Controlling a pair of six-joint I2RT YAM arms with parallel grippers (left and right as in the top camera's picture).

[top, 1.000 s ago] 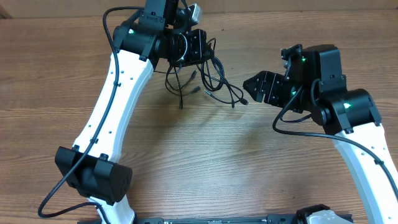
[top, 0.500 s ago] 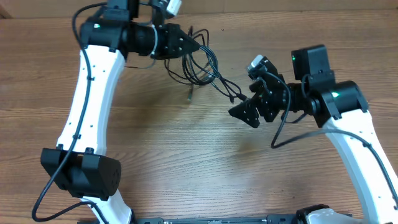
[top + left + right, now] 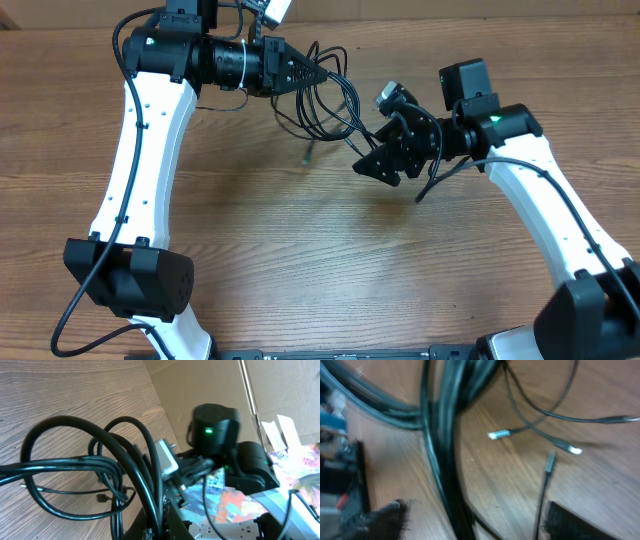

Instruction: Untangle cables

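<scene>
The cables are a bundle of thin black cords hanging in loops above the table at the top centre. My left gripper points right and is shut on the bundle's upper end. In the left wrist view the cables loop out from the shut jaws at the left gripper. One plug lead dangles toward the table. My right gripper is at the bundle's right side, open. In the blurred right wrist view the cables run down between the fingers of the right gripper, and silver plug ends hang above the wood.
The wooden table spreads under both arms. Cardboard lines the far edge. In the left wrist view, the right arm's black wrist is close behind the cables, with cardboard beyond the table.
My left gripper has carried the bundle up and to the left. My right gripper has swung left to the strands, which now pass between its fingers.
</scene>
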